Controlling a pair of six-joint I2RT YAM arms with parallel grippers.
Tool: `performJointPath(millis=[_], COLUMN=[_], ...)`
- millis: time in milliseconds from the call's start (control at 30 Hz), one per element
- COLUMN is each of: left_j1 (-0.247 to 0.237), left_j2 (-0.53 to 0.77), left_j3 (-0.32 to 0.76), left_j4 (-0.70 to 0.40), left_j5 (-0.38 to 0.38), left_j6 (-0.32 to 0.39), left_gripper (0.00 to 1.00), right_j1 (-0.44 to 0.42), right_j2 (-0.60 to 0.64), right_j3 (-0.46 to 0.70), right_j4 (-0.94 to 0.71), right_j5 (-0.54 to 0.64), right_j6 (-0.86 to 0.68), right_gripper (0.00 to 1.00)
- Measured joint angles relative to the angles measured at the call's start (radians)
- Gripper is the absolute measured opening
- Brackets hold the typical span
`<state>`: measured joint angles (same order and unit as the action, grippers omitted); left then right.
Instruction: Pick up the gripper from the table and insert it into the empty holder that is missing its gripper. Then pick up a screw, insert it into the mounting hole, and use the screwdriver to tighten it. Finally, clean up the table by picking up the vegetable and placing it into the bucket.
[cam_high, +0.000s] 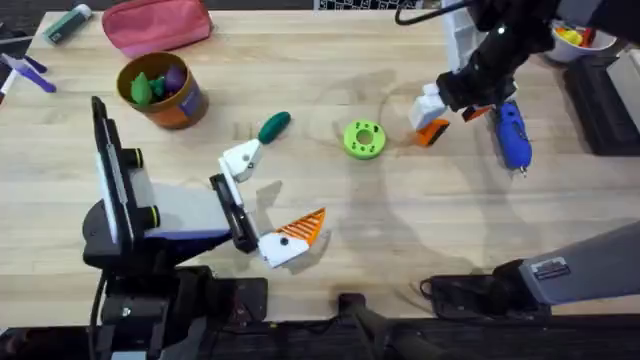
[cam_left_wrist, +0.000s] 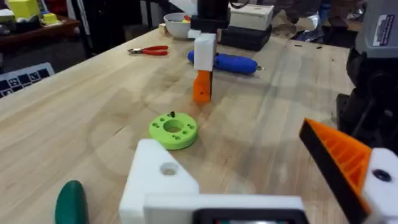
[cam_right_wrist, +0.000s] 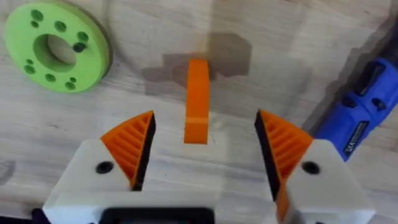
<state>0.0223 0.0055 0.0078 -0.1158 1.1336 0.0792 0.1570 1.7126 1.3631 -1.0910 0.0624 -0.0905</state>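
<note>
The orange gripper (cam_right_wrist: 197, 99) stands on edge on the table, between the orange ribbed pads (cam_right_wrist: 132, 146) of my open right gripper (cam_right_wrist: 205, 118), touching neither. From overhead, that right gripper (cam_high: 432, 118) hangs over the orange gripper (cam_high: 432, 133), with the blue screwdriver (cam_high: 512, 135) lying just right of it. My left gripper (cam_high: 265, 200) is open near the table's middle. One finger is the bare white holder (cam_left_wrist: 158, 186) with its dark mounting hole (cam_left_wrist: 168, 168); the other carries an orange pad (cam_left_wrist: 342, 158). The green vegetable (cam_high: 273, 126) lies beside the holder. The bucket (cam_high: 160, 92) stands far left.
A green disc with holes (cam_high: 363, 139) lies mid-table with a small dark screw (cam_left_wrist: 172, 115) standing in it. A pink pouch (cam_high: 157, 25) and markers sit at the back left. Red pliers (cam_left_wrist: 149, 50) and a white bowl (cam_left_wrist: 177, 25) lie beyond the screwdriver.
</note>
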Motion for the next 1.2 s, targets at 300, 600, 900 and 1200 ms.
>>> performJointPath(millis=[300,600,900,1200], left_j1=[0.000,0.000,0.000,0.000], left_j2=[0.000,0.000,0.000,0.000], left_j3=[0.000,0.000,0.000,0.000], left_j4=[0.000,0.000,0.000,0.000], left_j5=[0.000,0.000,0.000,0.000], left_j6=[0.000,0.000,0.000,0.000], left_gripper=[0.988,0.987,0.986,0.986], right_j1=[0.004,0.011,0.011,0.011], right_j2=[0.003,0.003,0.003,0.002], right_j3=[-0.007,-0.071,-0.074,-0.074], right_j4=[0.018,0.065,0.079,0.082], right_j5=[-0.021,-0.045,-0.046,-0.040], right_j6=[0.011,0.025,0.036,0.039], right_gripper=[0.846,0.800,0.567,0.033])
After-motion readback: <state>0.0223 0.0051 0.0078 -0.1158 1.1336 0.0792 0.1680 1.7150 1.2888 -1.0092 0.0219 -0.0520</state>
